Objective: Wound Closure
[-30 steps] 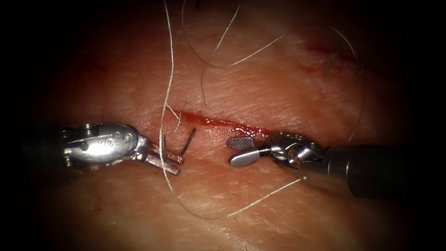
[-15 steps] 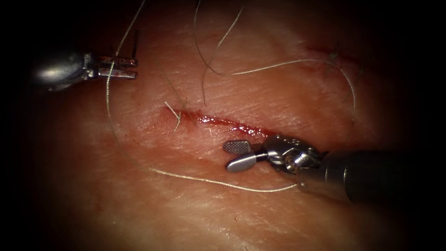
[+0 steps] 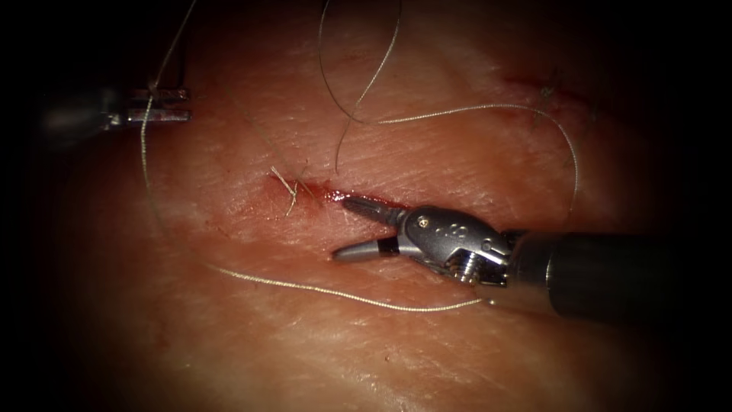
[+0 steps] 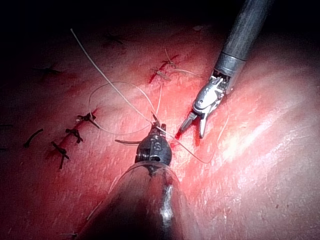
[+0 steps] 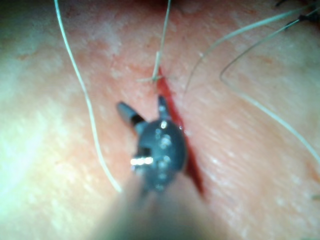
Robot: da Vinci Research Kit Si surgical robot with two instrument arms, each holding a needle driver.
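1. Two tools over the tissue (image 3: 427,351). Your left tool (image 3: 177,105) sits far up and left of the cut (image 3: 358,200), jaws clamped together on the needle (image 3: 181,75), which stands dark above the jaws, clear of the tissue.
2. Thread (image 3: 335,294) runs down from those jaws and sweeps along below the cut toward your right tool's shaft; more loops lie above the cut.
3. Your right tool (image 3: 343,227) holds nothing, jaws spread apart, upper tip on the cut's red fluid (image 3: 381,203), lower tip just below.
4. One knot with short cut ends (image 3: 288,189) sits at the cut's left end.
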